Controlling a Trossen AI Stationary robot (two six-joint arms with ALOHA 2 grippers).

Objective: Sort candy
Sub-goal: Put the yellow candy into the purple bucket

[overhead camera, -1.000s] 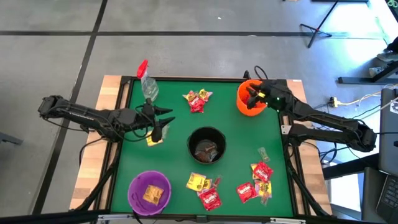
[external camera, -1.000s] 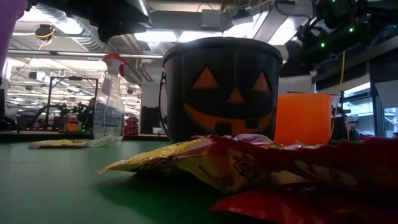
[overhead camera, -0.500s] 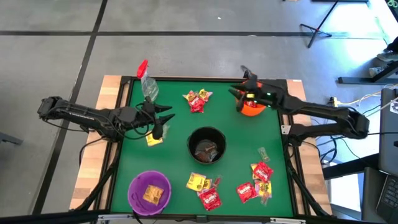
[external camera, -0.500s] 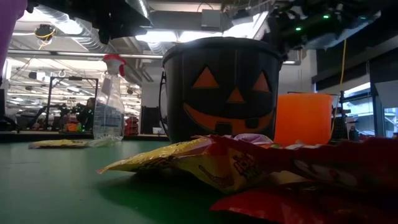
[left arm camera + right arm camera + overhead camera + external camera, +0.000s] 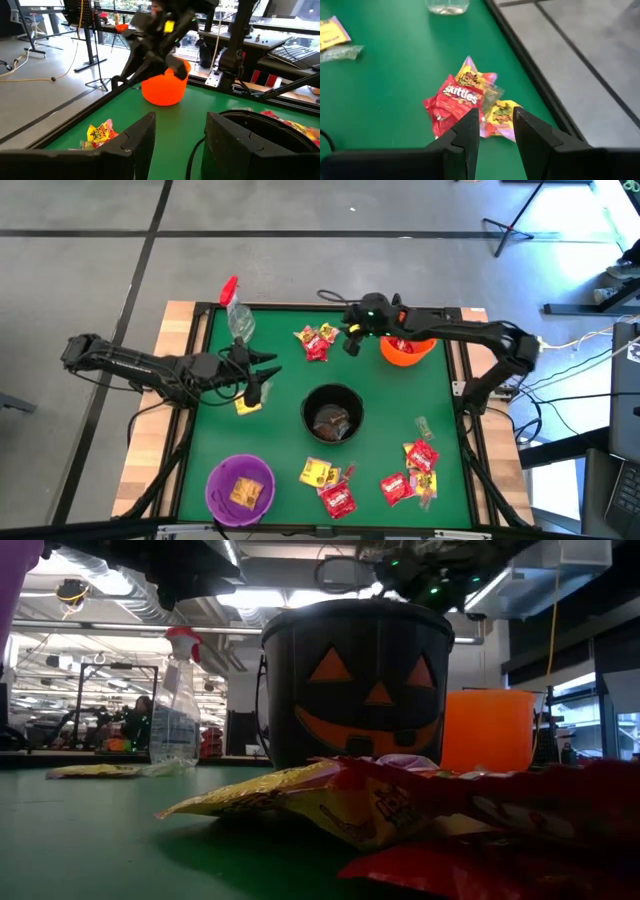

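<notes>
Green felt covers the counter [image 5: 385,405], with a black jack-o'-lantern bucket [image 5: 332,413] standing near its middle. From where I stand, everything else arranges itself around that bucket.

Reaching across the far side of the counter, the right arm comes in bent at the elbow from the right edge, passing over an orange bowl [image 5: 408,350] that sits beyond the bucket and to its right. The right gripper [image 5: 352,340] hangs just past that bowl, high up and to the right of a small pile of candy [image 5: 316,341] lying beyond the bucket: a red Skittles packet [image 5: 453,99] with yellow ones tucked beside it. Its two dark fingers [image 5: 465,131] stand apart with a gap between them and nothing in it.

Held high and level from the left edge, the left arm points toward the bucket. The left gripper [image 5: 262,376] sits to the bucket's left, fingers [image 5: 139,140] spread and empty, high above a single yellow packet [image 5: 246,404] on the felt.

More candy lies on the near side of the bucket: a cluster of red and yellow packets [image 5: 330,485] straight in front of it, another cluster [image 5: 412,473] to its near right. A purple bowl [image 5: 240,488] holding a yellow packet sits to the bucket's near left. A clear spray bottle [image 5: 236,310] with a red top rests at the far left.
</notes>
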